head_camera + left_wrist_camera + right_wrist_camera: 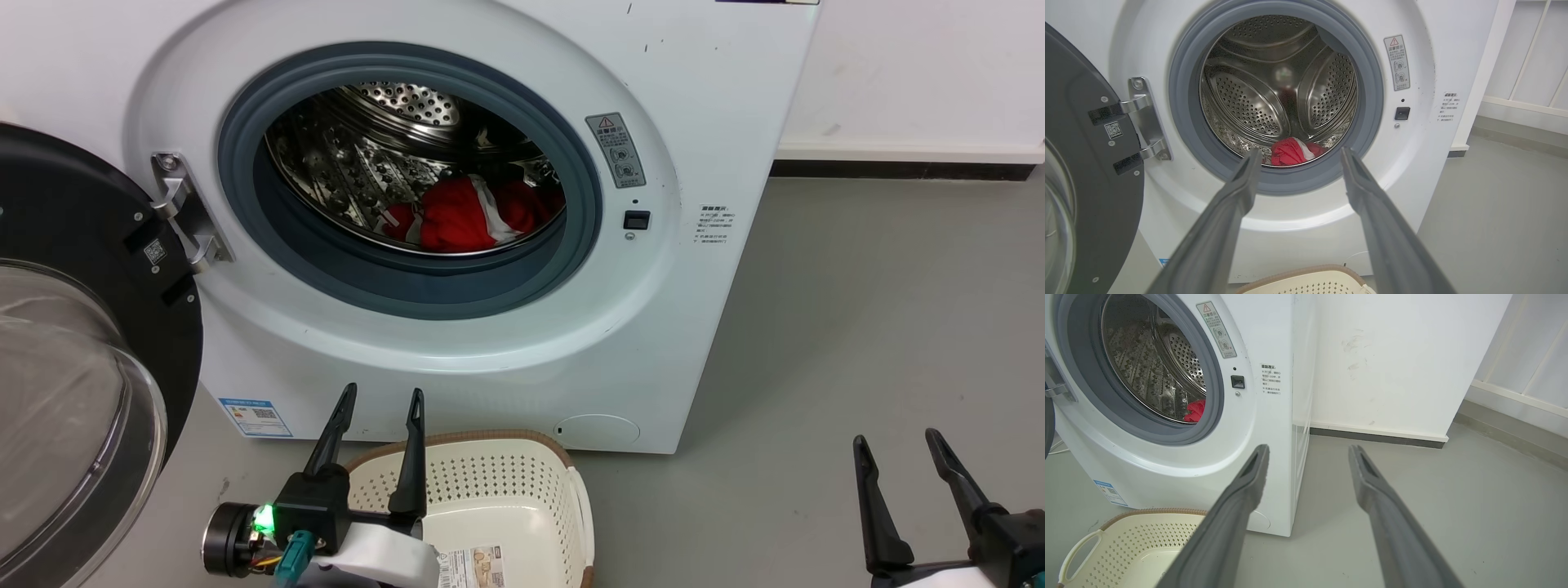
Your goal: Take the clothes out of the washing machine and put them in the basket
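Observation:
The red clothes (461, 216) with white stripes lie at the bottom of the steel drum of the white washing machine (694, 98); they also show as the clothes (1291, 151) and the clothes (1195, 411). The machine's door (73, 343) is swung open at the left. The cream basket (498, 498) stands on the floor in front of the machine, with nothing in it but a paper label. My left gripper (384, 396) is open above the basket's left part, fingers pointing at the porthole. My right gripper (896, 437) is open over bare floor, right of the machine.
Grey floor (857, 327) stretches to the right of the machine, up to a white wall with a dark skirting (898, 170). The open door's glass bowl (65, 425) bulges out at the lower left, close to my left arm.

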`<state>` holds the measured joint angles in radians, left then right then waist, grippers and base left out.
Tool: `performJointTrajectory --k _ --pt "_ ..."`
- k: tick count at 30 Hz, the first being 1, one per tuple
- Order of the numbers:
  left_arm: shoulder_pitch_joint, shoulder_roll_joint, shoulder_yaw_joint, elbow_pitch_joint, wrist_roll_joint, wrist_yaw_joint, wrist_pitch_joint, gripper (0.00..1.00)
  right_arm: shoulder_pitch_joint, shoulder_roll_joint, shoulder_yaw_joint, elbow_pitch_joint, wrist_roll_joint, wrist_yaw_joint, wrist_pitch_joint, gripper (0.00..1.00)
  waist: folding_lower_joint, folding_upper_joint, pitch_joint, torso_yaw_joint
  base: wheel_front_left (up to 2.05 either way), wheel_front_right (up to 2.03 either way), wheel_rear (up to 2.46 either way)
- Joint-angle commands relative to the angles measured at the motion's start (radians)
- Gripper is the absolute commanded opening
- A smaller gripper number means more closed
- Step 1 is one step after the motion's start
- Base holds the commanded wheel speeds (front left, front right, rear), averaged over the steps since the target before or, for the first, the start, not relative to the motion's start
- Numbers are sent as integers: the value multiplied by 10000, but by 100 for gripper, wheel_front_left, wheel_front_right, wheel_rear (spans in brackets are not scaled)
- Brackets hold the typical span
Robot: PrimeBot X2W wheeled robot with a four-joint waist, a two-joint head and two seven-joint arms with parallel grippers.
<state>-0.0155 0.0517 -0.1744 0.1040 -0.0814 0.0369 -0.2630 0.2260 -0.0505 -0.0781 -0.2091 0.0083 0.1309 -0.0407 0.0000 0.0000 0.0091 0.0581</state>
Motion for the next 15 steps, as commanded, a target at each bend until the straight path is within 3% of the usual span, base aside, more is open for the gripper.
performJointTrajectory --k 1,15 --pt "71 -7 8 12 -3 44 -28 100 -36 6 -14 33 9 -3 -54 100 0 0 10 1 0 0 0" --pt "-559 -15 28 128 -172 121 -28 100 -406 6 118 -214 130 -3 -82 100 0 0 888 -87 0 0 0"
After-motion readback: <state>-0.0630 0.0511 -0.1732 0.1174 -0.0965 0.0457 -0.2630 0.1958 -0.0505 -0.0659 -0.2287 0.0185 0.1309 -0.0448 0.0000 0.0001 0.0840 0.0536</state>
